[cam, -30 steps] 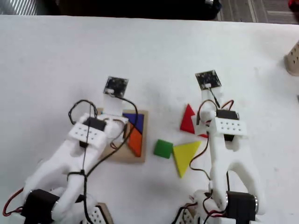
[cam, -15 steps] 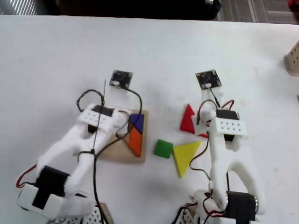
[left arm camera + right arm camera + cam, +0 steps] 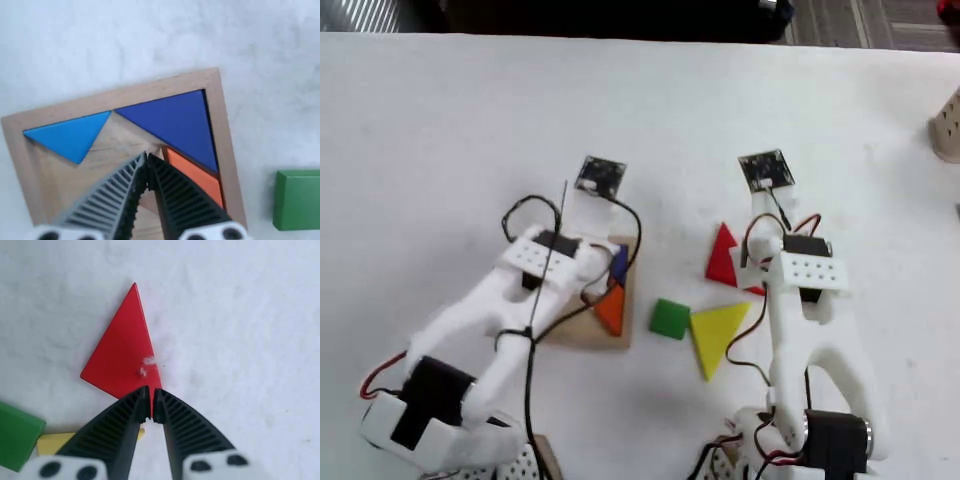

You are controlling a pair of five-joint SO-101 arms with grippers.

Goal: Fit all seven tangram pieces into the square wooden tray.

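Note:
The square wooden tray (image 3: 150,91) holds a light blue triangle (image 3: 70,137), a dark blue triangle (image 3: 172,120) and an orange piece (image 3: 197,177). My left gripper (image 3: 147,160) is shut and empty, its tips over the tray's bare middle beside the orange piece. In the high view the left arm (image 3: 545,265) covers much of the tray (image 3: 578,330). A red triangle (image 3: 122,355) lies on the white table with my right gripper (image 3: 150,392) shut at its near edge. Between the arms lie a green square (image 3: 669,318) and a yellow triangle (image 3: 717,335).
The red triangle (image 3: 755,291) peeks out beside the right arm (image 3: 805,272). A tan perforated object (image 3: 948,125) stands at the table's far right edge. The back half of the white table is open.
The left arm has swung right and forward over the tray, now hiding more of the blue and orange pieces. The right arm and the loose pieces have not moved.

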